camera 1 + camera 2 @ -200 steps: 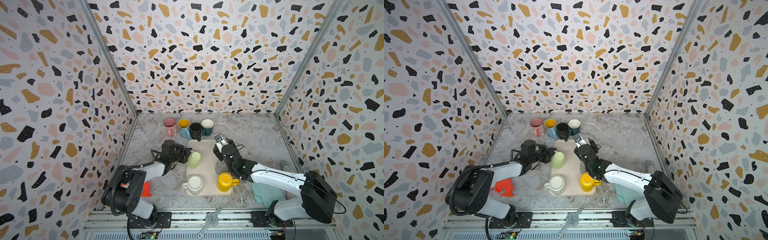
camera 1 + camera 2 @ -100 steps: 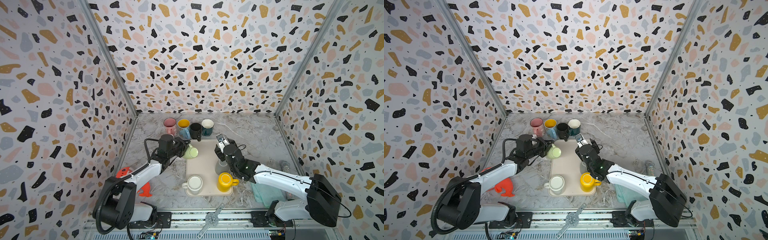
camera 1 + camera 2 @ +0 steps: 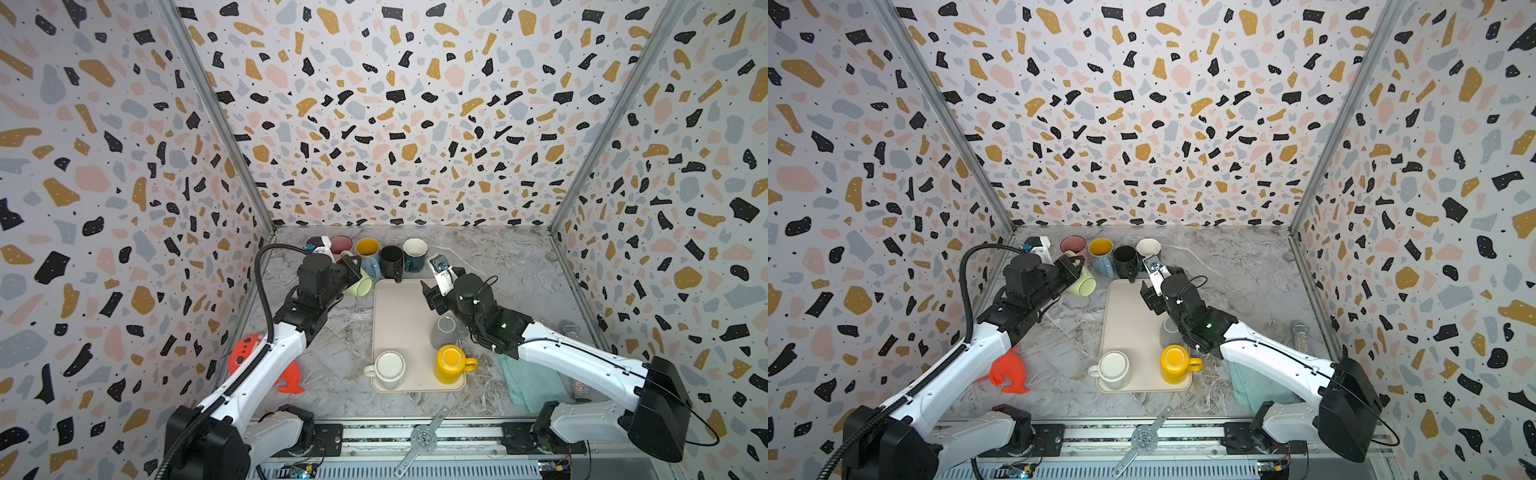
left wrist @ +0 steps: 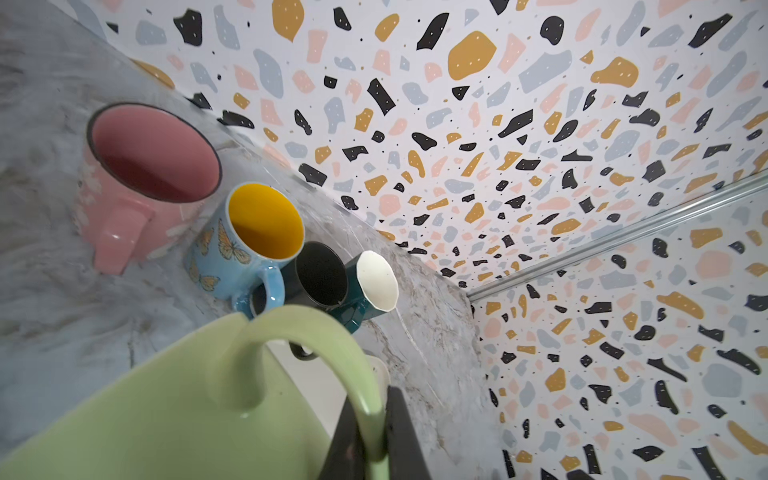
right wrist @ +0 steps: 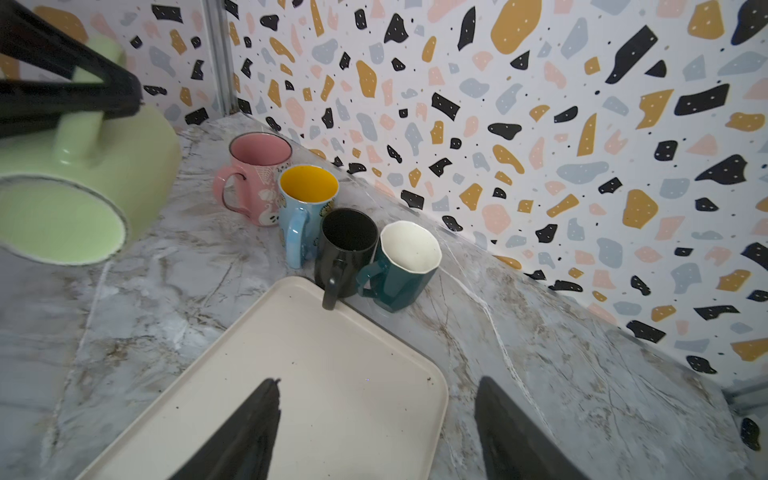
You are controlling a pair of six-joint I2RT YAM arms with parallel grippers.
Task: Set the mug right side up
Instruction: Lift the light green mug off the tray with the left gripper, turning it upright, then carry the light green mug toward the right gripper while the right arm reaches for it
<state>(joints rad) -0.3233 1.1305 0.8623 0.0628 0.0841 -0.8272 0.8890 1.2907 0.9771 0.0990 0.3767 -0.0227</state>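
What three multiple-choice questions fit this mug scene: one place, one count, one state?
1. Where is the light green mug?
A) held by the left gripper off the tray's far left corner
B) upright in the back row
C) upside down on the tray

2. How many mugs stand upright by the back wall?
A) two
B) four
C) six

3. The right gripper's jaws are:
A) shut on a mug
B) shut on the tray's rim
C) open, empty

Answers:
1 A, jaws pinch its handle.
2 B, pink mug, blue butterfly mug, black mug, teal mug.
3 C, a wide gap shows over the tray.
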